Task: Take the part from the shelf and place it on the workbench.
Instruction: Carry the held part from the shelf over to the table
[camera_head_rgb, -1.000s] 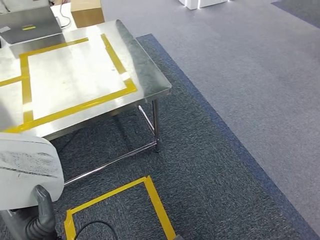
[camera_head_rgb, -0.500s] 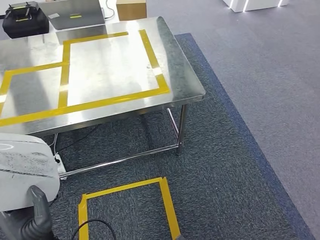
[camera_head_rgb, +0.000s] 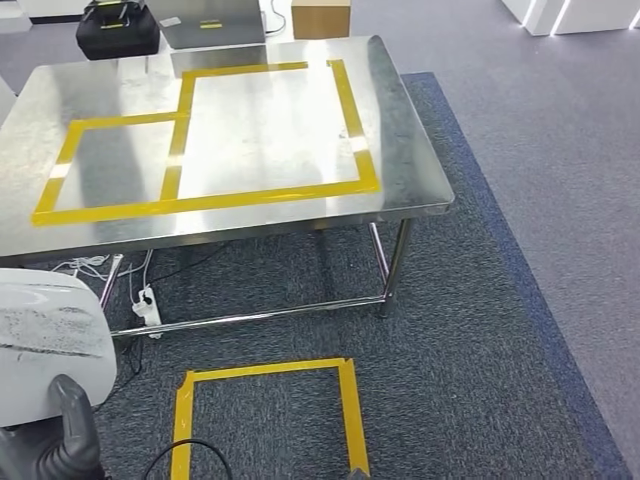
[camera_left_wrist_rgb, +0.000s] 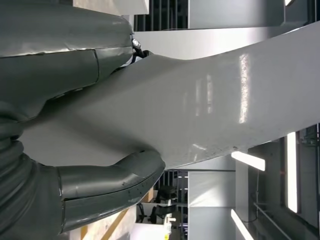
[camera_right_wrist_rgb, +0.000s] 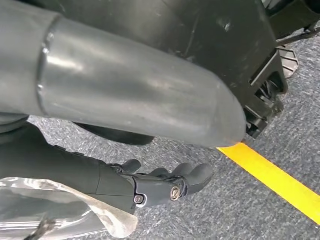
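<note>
Part (camera_head_rgb: 53, 335), a white curved panel, sits low at the robot's left, gripped by the left hand (camera_left_wrist_rgb: 49, 150) between thumb and fingers. Right hand (camera_right_wrist_rgb: 162, 182) hangs over carpet, fingers loosely extended, holding nothing. Steel worktop (camera_head_rgb: 407, 150) stands ahead, well apart.

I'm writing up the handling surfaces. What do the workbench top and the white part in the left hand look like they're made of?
Workbench: likely brushed stainless steel, with a dull silvery sheen, blurred reflections and shiny tubular legs. White part, gripped by the left hand: probably smooth glossy plastic or painted panel, showing sharp light streaks; its edge looks scuffed grey in the head view.
</note>
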